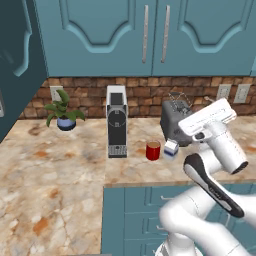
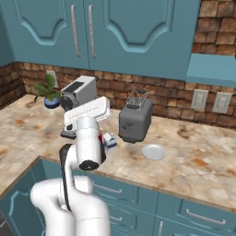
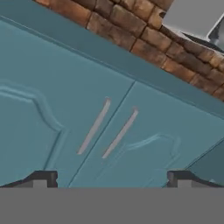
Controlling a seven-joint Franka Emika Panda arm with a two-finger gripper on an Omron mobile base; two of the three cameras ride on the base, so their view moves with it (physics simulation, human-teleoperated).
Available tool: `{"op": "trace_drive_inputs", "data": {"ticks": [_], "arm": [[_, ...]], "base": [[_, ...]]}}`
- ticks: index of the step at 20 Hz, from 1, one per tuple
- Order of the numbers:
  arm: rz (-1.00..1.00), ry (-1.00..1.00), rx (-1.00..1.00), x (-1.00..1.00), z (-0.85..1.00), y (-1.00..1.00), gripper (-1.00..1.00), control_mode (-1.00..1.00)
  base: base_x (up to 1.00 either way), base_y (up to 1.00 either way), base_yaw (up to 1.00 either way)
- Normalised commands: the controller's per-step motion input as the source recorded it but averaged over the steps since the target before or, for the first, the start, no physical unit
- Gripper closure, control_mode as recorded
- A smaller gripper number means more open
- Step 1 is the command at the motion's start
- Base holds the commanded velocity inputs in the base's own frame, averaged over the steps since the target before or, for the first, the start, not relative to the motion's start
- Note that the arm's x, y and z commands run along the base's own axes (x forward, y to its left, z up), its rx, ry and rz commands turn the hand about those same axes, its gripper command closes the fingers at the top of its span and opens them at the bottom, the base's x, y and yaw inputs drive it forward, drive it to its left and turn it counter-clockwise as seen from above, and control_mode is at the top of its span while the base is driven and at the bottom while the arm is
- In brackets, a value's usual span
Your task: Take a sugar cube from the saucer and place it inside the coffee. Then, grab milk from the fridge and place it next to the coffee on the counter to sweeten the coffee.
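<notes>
The red coffee cup [image 1: 153, 150] stands on the marbled counter [image 1: 60, 170] to the right of the coffee machine. The small white milk carton [image 1: 171, 148] with a blue band stands upright right beside it, also seen as the carton [image 2: 109, 139] past my arm, which hides the cup in the right base view. The white saucer [image 2: 154, 151] lies to the right of the toaster and its face looks bare. My hand [image 1: 207, 119] is raised above the carton and tilted up at the wall cabinets. My gripper [image 3: 111, 179] is open, its fingertips [image 3: 41, 179] far apart with nothing between them.
A black-and-white coffee machine [image 1: 116, 122], a grey toaster [image 1: 175, 120] and a potted plant [image 1: 62, 112] line the brick back wall. Teal wall cabinets [image 3: 100, 127] with silver handles hang above. The counter turns a corner at the left, with teal drawers [image 1: 135, 210] below.
</notes>
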Motion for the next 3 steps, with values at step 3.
{"op": "trace_drive_inputs", "data": {"ticks": [3], "arm": [[-0.09,-0.27,0.01,-0.23,0.25,-0.02,-1.00,-1.00]], "base": [[0.00,0.00,0.00]]}}
